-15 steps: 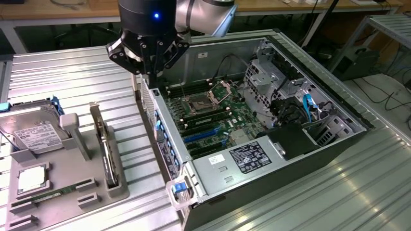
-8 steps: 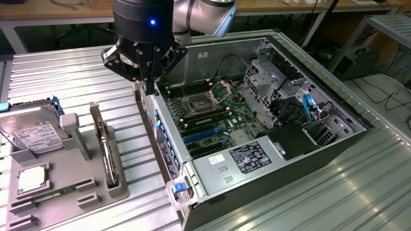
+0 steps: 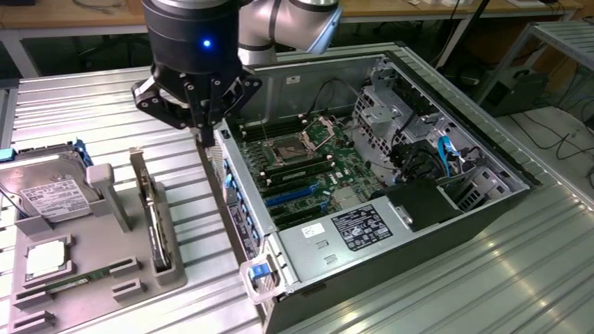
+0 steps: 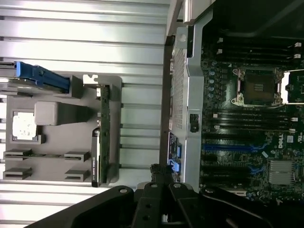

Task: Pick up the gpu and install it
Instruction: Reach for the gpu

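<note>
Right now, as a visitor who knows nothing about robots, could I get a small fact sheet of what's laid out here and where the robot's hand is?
gripper: poised at the computer case's outer wall, on the side facing the grey holder
gpu: standing on edge in the grey holder, not grasped
grey holder: on the table, to the exterior view's left of the case
computer case: open, motherboard exposed
hard drive: in the holder
memory stick: in the holder
task status: gpu not yet picked up
</note>
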`<state>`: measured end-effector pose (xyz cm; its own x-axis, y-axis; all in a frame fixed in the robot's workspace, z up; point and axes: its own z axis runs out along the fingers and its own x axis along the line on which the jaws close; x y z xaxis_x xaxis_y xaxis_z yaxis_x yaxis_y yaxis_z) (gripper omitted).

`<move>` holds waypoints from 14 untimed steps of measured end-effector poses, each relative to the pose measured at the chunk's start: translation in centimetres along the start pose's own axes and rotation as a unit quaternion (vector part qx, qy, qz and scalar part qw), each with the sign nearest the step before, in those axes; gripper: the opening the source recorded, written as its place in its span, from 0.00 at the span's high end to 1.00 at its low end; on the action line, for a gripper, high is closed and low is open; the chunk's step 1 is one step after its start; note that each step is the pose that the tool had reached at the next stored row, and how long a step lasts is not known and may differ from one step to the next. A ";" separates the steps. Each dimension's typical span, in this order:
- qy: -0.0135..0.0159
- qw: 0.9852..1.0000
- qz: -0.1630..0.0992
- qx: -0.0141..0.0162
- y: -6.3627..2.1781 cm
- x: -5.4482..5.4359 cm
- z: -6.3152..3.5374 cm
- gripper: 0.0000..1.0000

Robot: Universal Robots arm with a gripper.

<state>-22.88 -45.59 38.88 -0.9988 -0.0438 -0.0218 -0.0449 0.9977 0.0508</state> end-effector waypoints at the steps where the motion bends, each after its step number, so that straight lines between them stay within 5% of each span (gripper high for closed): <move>1: 0.000 1.000 0.000 0.000 -0.03 0.4 0.00 0.89; 14: 0.000 1.000 -0.001 0.000 -0.49 4.8 0.01 0.89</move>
<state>-27.64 -46.29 38.74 -0.9988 -0.0450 -0.0217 -0.0460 0.9977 0.0507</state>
